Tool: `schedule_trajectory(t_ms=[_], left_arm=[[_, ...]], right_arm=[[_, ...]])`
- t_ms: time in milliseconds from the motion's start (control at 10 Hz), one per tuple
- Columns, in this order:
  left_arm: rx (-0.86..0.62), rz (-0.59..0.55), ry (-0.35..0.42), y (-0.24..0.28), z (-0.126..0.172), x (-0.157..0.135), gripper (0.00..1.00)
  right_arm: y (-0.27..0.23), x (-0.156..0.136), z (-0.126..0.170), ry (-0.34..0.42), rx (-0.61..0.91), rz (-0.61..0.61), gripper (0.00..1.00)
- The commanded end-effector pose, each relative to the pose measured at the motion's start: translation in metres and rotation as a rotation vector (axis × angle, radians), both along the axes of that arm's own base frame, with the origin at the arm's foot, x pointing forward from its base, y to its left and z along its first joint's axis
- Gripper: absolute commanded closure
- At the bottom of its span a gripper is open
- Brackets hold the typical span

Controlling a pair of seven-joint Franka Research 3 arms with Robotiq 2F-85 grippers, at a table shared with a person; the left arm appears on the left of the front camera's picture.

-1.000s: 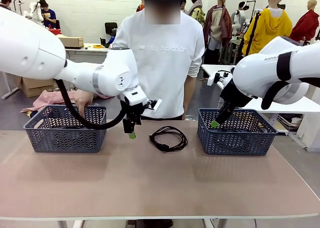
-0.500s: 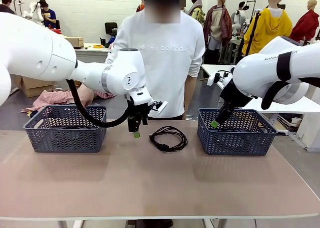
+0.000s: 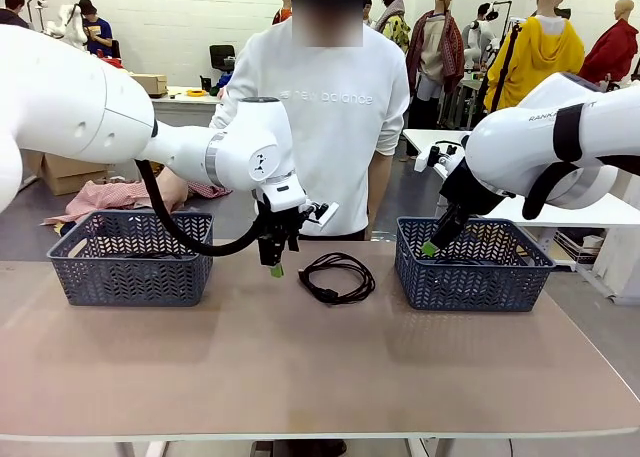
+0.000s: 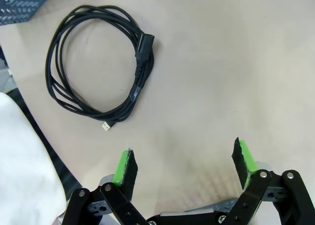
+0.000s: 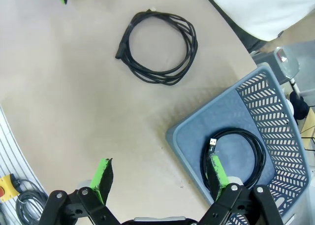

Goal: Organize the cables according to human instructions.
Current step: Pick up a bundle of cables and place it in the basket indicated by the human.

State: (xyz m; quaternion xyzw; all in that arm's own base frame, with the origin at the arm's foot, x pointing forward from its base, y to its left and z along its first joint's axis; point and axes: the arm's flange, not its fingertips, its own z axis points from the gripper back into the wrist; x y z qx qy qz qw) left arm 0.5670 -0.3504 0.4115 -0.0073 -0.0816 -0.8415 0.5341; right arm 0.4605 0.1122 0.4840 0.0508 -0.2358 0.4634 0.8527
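While a person's hand (image 3: 168, 191) rests behind the left basket (image 3: 131, 258), the left pincer (image 3: 274, 268) hangs released well above the desk (image 3: 300, 367), close beside a coiled USB cable (image 3: 337, 277) lying between the baskets. At the right basket (image 3: 470, 265), the right pincer (image 3: 430, 248) hovers, fingers spread and empty, over a second coiled cable (image 5: 235, 155) on its floor.
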Motion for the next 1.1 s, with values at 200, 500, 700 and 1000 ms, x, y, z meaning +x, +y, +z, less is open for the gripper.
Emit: schedule_trajectory(t_ms=[200,500,700,1000], left_arm=[[0.031,-0.106,-0.028,-0.013,-0.018,0.02,0.0],[0.056,-0.258,-0.004,-0.034,-0.037,0.047,0.0],[0.073,-0.307,0.023,-0.05,-0.05,0.056,0.0],[0.075,-0.326,0.041,-0.062,-0.063,0.054,0.0]], right_arm=[[0.0,0.0,0.001,-0.003,-0.005,-0.007,0.0],[0.0,0.0,0.001,-0.003,-0.005,-0.007,0.0],[0.0,0.0,0.001,-0.003,-0.005,-0.007,0.0],[0.0,0.0,0.001,-0.003,-0.005,-0.007,0.0]])
